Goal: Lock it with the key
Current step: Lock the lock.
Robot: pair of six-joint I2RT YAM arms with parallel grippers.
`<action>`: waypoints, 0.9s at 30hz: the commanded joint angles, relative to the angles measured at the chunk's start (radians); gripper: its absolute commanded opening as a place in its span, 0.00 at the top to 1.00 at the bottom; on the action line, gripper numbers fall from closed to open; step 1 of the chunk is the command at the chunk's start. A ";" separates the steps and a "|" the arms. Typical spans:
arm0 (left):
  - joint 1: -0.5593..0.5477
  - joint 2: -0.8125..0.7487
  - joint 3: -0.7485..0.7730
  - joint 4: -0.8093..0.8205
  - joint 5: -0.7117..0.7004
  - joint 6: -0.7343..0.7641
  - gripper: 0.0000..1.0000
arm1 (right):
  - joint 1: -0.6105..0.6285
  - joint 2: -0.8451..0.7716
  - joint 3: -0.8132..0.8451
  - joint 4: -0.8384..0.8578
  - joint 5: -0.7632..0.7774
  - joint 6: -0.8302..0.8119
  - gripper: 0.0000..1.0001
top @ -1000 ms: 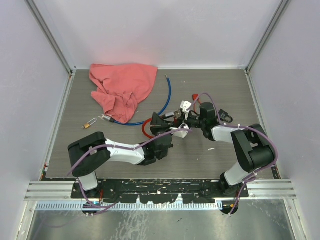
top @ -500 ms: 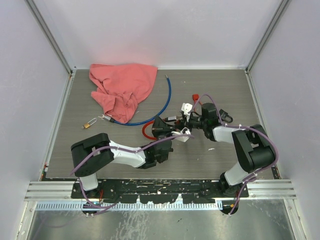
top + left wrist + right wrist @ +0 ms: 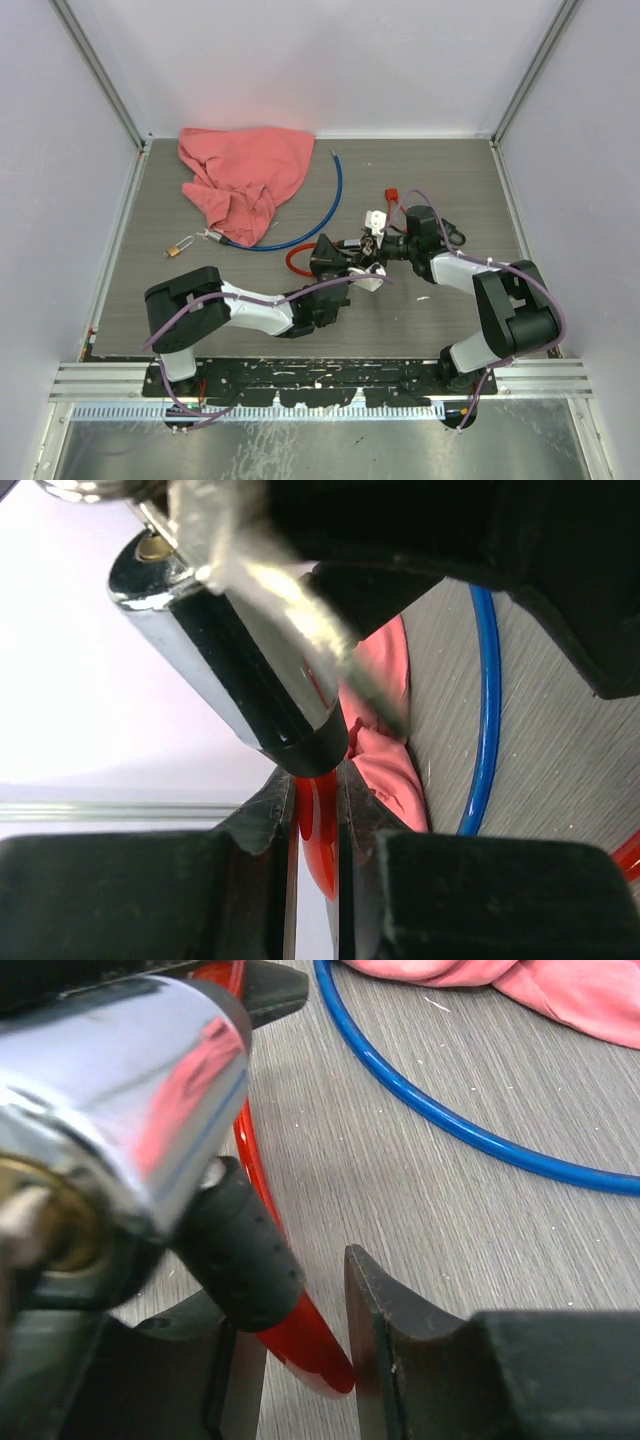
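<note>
A chrome cylinder lock [image 3: 220, 650] on a red cable [image 3: 318, 830] is held off the table in the middle. My left gripper [image 3: 318, 790] is shut on the red cable just below the lock's black end. A silver key [image 3: 280, 610] hangs at the lock's brass keyhole end. In the top view the lock [image 3: 358, 246] lies between the left gripper [image 3: 337, 256] and the right gripper [image 3: 386, 245]. My right gripper [image 3: 300, 1335] stands open, its fingers loosely either side of the red cable [image 3: 290, 1345] and the lock's black end [image 3: 245, 1260].
A blue cable [image 3: 322, 208] curves across the table behind the lock, ending at a silver cylinder lock beside a small brass padlock [image 3: 181, 247]. A pink cloth [image 3: 245, 175] lies at the back left. A red tag [image 3: 392, 195] sits near the right gripper.
The right gripper's jaws have widened around the lock's end. The left gripper has shifted slightly right, still holding the red cable.
</note>
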 commanded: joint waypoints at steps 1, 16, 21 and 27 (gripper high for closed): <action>0.019 0.020 0.013 -0.128 0.037 -0.059 1.00 | -0.006 -0.069 0.057 -0.136 -0.028 -0.131 0.57; 0.032 0.008 0.021 -0.144 0.043 -0.076 1.00 | -0.141 -0.065 0.178 -0.592 0.043 -0.414 0.47; 0.032 0.006 0.019 -0.148 0.045 -0.076 1.00 | -0.217 -0.085 0.192 -0.697 0.038 -0.508 0.47; 0.033 0.002 0.017 -0.153 0.049 -0.077 1.00 | -0.341 -0.103 0.248 -0.878 0.006 -0.651 0.47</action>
